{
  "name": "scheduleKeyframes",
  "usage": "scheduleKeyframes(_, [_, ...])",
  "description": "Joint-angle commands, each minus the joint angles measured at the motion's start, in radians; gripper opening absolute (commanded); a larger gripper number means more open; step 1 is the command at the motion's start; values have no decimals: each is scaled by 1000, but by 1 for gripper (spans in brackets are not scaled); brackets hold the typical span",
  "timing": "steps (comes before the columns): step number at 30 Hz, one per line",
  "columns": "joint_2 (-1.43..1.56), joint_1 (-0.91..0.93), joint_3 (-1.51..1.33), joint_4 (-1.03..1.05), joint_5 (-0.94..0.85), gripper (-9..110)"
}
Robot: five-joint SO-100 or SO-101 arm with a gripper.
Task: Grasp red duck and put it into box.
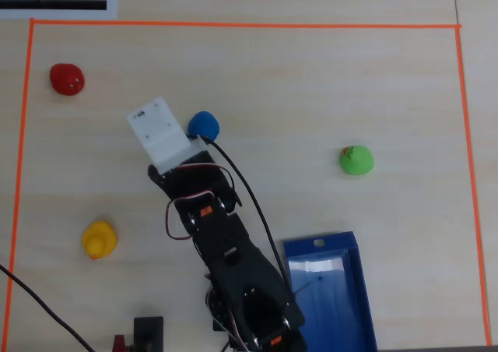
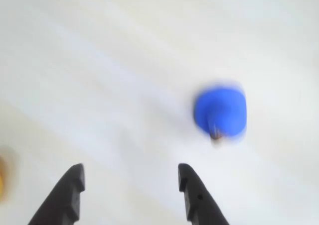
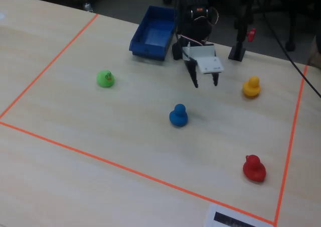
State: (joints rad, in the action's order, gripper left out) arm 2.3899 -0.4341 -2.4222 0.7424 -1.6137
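Red duck (image 3: 254, 168) sat well off toward the near-right corner in the fixed view | hand (image 3: 205, 82) spread, empty, nearer blue duck (image 3: 178, 115)

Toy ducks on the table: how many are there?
4. In the fixed view: the green duck at left, the blue duck in the middle, the yellow duck at right, the red duck at near right. None looks hidden.
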Motion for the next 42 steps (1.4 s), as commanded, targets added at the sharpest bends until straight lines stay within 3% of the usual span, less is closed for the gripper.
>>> scheduleKeyframes(1, [-235,-34,236,-120,3,27])
scheduleKeyframes(7, [-557,-75,477,-394,2,29])
scheduleKeyframes(19, [-1117,-137,1127,-319,26,26])
scheduleKeyframes(42, [-1526,-176,1439,-348,54,29])
